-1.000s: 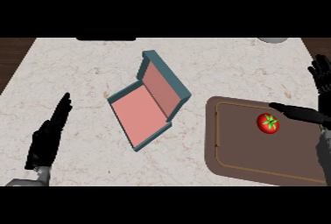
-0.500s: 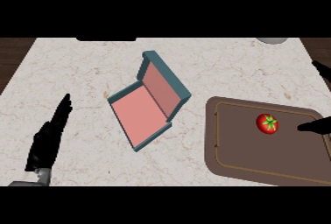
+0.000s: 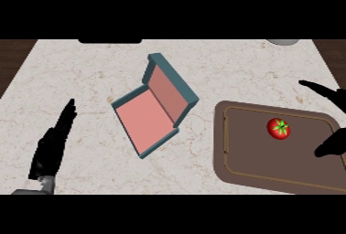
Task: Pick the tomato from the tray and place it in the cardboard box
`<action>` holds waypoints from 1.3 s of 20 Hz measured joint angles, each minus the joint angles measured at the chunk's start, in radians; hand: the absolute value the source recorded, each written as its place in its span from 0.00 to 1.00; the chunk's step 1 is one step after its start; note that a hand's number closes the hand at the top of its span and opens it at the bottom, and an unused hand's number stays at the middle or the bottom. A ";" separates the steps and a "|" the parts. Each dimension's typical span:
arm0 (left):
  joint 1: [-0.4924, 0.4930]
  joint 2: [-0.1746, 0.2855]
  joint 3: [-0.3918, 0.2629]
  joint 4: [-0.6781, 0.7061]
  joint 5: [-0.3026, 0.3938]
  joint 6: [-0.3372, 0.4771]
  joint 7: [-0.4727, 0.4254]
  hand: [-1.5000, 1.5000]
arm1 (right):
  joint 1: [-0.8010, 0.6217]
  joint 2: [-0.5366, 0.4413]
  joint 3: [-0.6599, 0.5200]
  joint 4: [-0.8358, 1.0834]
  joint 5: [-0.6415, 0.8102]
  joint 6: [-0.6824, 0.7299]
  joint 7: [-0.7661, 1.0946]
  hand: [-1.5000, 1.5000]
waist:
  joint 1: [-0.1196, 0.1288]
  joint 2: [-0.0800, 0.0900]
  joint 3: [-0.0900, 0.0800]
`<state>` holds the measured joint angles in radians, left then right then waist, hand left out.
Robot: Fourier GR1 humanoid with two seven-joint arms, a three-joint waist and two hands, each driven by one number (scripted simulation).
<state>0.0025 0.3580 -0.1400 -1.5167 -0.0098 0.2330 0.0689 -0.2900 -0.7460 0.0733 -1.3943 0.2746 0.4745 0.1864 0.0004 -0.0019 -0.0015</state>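
Back in view at the right edge, black right hand [image 3: 332, 145], fingers and thumb spread apart; small round red tomato [image 3: 278, 128] just left of it, untouched, on brown rectangular tray [image 3: 249, 157].

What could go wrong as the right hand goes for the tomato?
The round tomato lies loose on the tray; the right hand, open beside it, might nudge it rolling instead of grasping. The cardboard box has its lid raised on the tray's side, so a low carry could clip that lid.
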 measured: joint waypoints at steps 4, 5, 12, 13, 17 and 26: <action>0.010 -0.015 0.006 -0.015 -0.018 -0.005 0.005 0.50 | 0.019 0.062 0.024 -0.054 0.046 0.000 0.107 0.00 | 0.001 0.000 0.000; 0.014 -0.020 0.009 -0.022 -0.027 -0.008 0.010 0.50 | 0.029 0.074 0.019 -0.062 0.061 0.001 0.113 0.00 | 0.001 0.001 0.001; 0.010 -0.040 0.054 -0.019 -0.044 -0.048 0.013 0.50 | 0.041 0.139 0.008 -0.059 0.162 0.018 0.160 0.00 | 0.002 0.001 0.001; -0.007 -0.044 0.059 -0.013 -0.047 -0.053 0.027 0.50 | 0.046 0.149 0.009 -0.072 0.171 0.025 0.177 0.00 | 0.001 0.001 0.001; 0.027 -0.065 0.062 -0.054 -0.072 -0.061 0.033 0.50 | 0.066 0.176 -0.007 -0.041 0.225 0.017 0.142 0.00 | 0.002 0.002 0.002; 0.016 -0.100 0.108 -0.038 -0.111 -0.107 0.024 0.50 | 0.046 0.256 -0.039 0.038 0.332 0.002 0.081 0.00 | 0.002 0.002 0.001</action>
<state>0.0190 0.2584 -0.0320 -1.5544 -0.1212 0.1259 0.0929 -0.2437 -0.4898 0.0347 -1.3568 0.6066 0.4760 0.2675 0.0025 -0.0001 0.0000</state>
